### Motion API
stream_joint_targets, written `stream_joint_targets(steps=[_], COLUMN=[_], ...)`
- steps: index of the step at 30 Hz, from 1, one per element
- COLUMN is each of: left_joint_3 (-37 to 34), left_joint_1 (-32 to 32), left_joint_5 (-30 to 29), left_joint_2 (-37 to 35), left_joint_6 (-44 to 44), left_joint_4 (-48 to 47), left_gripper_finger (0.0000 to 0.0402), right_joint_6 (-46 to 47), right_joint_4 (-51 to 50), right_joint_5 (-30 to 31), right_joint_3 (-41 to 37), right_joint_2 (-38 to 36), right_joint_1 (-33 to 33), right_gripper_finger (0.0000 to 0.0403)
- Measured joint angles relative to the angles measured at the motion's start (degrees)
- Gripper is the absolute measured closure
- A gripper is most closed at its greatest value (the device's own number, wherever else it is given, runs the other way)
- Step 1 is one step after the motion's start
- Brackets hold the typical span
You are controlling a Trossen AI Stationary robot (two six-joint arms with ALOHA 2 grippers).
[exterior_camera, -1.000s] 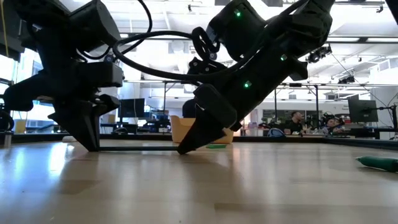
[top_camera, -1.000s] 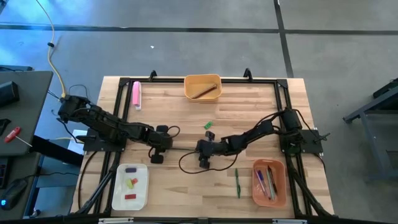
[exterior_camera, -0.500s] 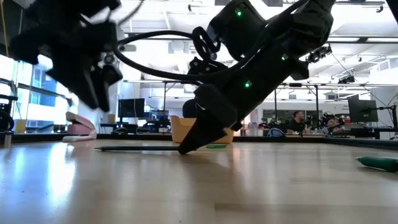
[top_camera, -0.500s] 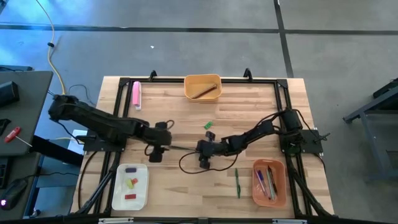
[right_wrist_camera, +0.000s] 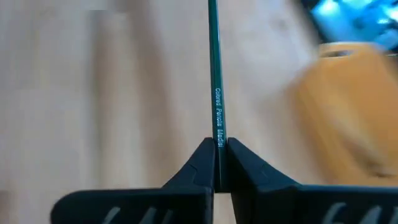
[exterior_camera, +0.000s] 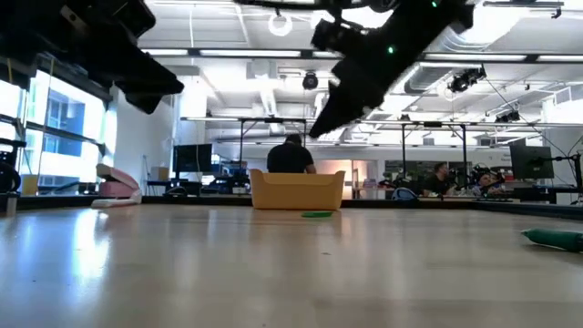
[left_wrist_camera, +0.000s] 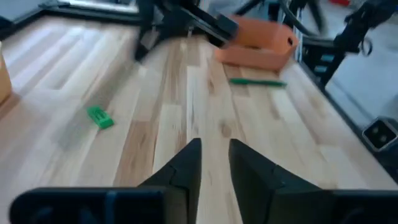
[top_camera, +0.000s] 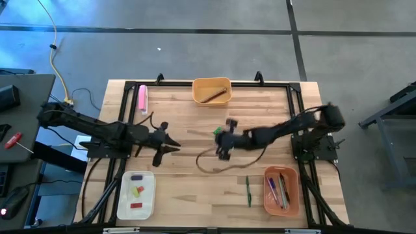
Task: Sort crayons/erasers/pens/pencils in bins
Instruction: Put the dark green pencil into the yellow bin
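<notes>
**A:** So where do we stand on the right gripper (top_camera: 224, 136)?

**B:** We see it pinched tight on a dark green pencil (right_wrist_camera: 214, 62). The wrist view shows the fingers clamped on one end, and the rest sticks straight out ahead. From above it's over the middle of the table (top_camera: 182, 120), and the low view has it hanging clear of the wood. A green crayon stub (top_camera: 218, 130) lies just beside it.

**A:** And the left gripper (top_camera: 170, 144)?

**B:** It's over the left-middle of the table, well apart from the right one. We make out its fingers (left_wrist_camera: 186, 168) a little apart with nothing between them, just bare wood below.

**A:** Bins?

**B:** The yellow-orange bin (top_camera: 212, 80) sits at the far edge in the middle, with a brown pencil (top_camera: 214, 97) lying in it. The salmon bin (top_camera: 281, 169) is near right with pens (top_camera: 281, 190) inside, and a green pen (top_camera: 247, 191) lies on the table just beside it. The white bin (top_camera: 123, 195) is near left and holds a few crayons (top_camera: 136, 191). A pink bar (top_camera: 142, 99) lies at the far left.
</notes>
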Motion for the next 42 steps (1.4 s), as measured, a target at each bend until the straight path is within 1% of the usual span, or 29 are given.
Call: stream_joint_targets(steps=[4, 6, 9, 12, 16, 25, 28, 31, 35, 42], left_joint_3=[-4.3, -6.0, -7.4, -7.6, -7.6, -7.6, -7.6, -7.6, -7.6, -7.6], left_joint_1=[0.0, -0.2, -0.2, -0.2, -0.2, -0.2, -0.3, -0.3, -0.3, -0.3], left_joint_5=[0.0, 0.3, 0.5, 0.3, 0.2, 0.5, 0.5, 0.5, 0.5, 0.5], left_joint_2=[-1.5, -1.5, -1.5, -1.5, -1.5, -1.5, -1.5, -1.5, -1.5, -1.5], left_joint_6=[-1.4, -2.2, -2.9, -3.2, -1.0, -1.4, -1.9, -1.9, -1.9, -1.9], left_joint_4=[6.2, 8.6, 10.1, 10.0, 11.5, 12.9, 12.9, 12.9, 12.9, 12.9], left_gripper_finger=[0.0354, 0.0365, 0.0381, 0.0393, 0.0400, 0.0401, 0.0401, 0.0401, 0.0401, 0.0401], right_joint_6=[-7.2, -9.8, -13.9, -16.7, -19.2, -24.8, -26.5, -27.6, -28.5, -29.5], right_joint_4=[-2.6, -3.5, -5.7, -9.3, -10.5, -13.1, -15.5, -17.0, -16.7, -17.0], right_joint_5=[0.4, -1.1, -3.2, -6.0, -10.6, -14.1, -14.2, -15.7, -17.5, -18.6], right_joint_3=[0.0, 0.1, 0.1, 0.8, 2.6, 10.4, 13.1, 15.7, 19.3, 23.9], right_joint_2=[-6.9, -9.2, -10.9, -10.9, -8.5, 1.5, 4.7, 7.7, 11.6, 17.4], right_joint_1=[-7.4, -11.6, -17.1, -21.3, -26.4, -33.9, -35.6, -37.3, -39.0, -39.6], right_gripper_finger=[0.0398, 0.0398, 0.0398, 0.0398, 0.0398, 0.0398, 0.0398, 0.0398, 0.0398, 0.0398])
